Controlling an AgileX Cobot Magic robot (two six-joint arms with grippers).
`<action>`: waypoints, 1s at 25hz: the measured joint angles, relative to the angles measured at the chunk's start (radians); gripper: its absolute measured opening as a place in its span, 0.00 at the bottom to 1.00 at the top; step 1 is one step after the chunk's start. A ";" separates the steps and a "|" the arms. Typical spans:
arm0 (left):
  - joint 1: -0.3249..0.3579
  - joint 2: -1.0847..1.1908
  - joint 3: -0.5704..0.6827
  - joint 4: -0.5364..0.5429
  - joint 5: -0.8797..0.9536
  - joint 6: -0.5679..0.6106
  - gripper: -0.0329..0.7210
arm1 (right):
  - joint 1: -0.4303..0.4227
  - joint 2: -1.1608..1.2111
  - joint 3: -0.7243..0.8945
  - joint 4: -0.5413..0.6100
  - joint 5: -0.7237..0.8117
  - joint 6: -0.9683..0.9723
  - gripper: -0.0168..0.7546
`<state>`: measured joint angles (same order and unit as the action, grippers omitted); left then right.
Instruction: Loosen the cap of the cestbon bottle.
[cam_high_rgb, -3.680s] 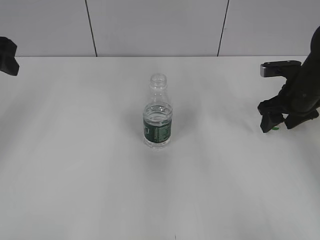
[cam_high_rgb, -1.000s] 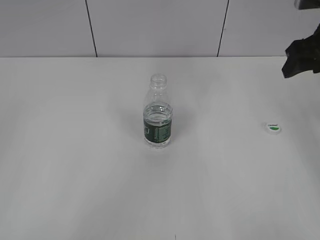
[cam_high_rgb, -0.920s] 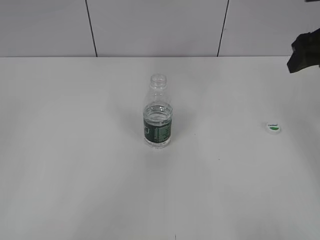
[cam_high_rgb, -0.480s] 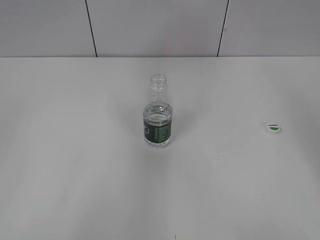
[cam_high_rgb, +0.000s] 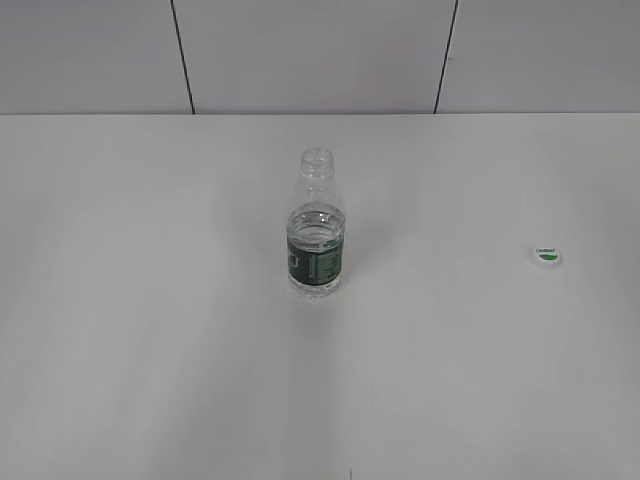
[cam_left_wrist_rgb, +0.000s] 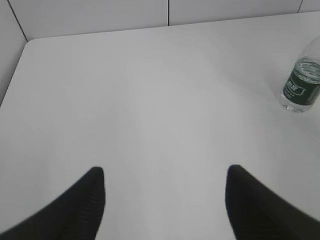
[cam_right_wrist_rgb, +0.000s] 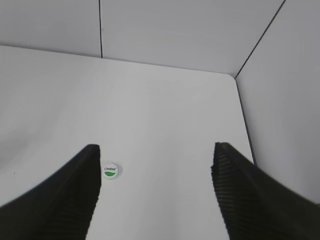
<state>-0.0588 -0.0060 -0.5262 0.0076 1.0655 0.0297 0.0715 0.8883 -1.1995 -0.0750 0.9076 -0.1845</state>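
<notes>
The cestbon bottle (cam_high_rgb: 316, 228) stands upright in the middle of the white table, its neck open with no cap on it. It also shows in the left wrist view (cam_left_wrist_rgb: 301, 85) at the right edge. The white cap (cam_high_rgb: 547, 256) with its green half-disc lies on the table at the right, apart from the bottle. In the right wrist view the cap (cam_right_wrist_rgb: 110, 170) lies on the table just beside the left finger. My left gripper (cam_left_wrist_rgb: 164, 172) is open and empty. My right gripper (cam_right_wrist_rgb: 156, 149) is open and empty. Neither gripper shows in the exterior view.
The white table (cam_high_rgb: 150, 330) meets a grey panelled wall (cam_high_rgb: 300, 50) at the back. Its rounded far corners show in the left wrist view (cam_left_wrist_rgb: 30, 42) and in the right wrist view (cam_right_wrist_rgb: 231, 77).
My right arm has let go of the cap on the table at the right, lifted up and away, and left the exterior view. The left arm has also left that view. The bottle has not moved.
</notes>
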 joint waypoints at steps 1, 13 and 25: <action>0.000 0.000 0.000 0.000 0.001 0.000 0.66 | 0.000 -0.057 0.019 0.000 0.002 0.000 0.71; 0.000 0.000 0.000 0.000 0.001 0.000 0.64 | 0.000 -0.536 0.317 -0.011 -0.037 0.003 0.71; 0.000 0.000 0.000 0.000 0.001 0.000 0.64 | 0.000 -0.878 0.514 -0.004 0.097 0.011 0.71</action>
<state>-0.0588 -0.0060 -0.5262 0.0076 1.0663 0.0297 0.0715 0.0100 -0.6852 -0.0790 1.0042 -0.1735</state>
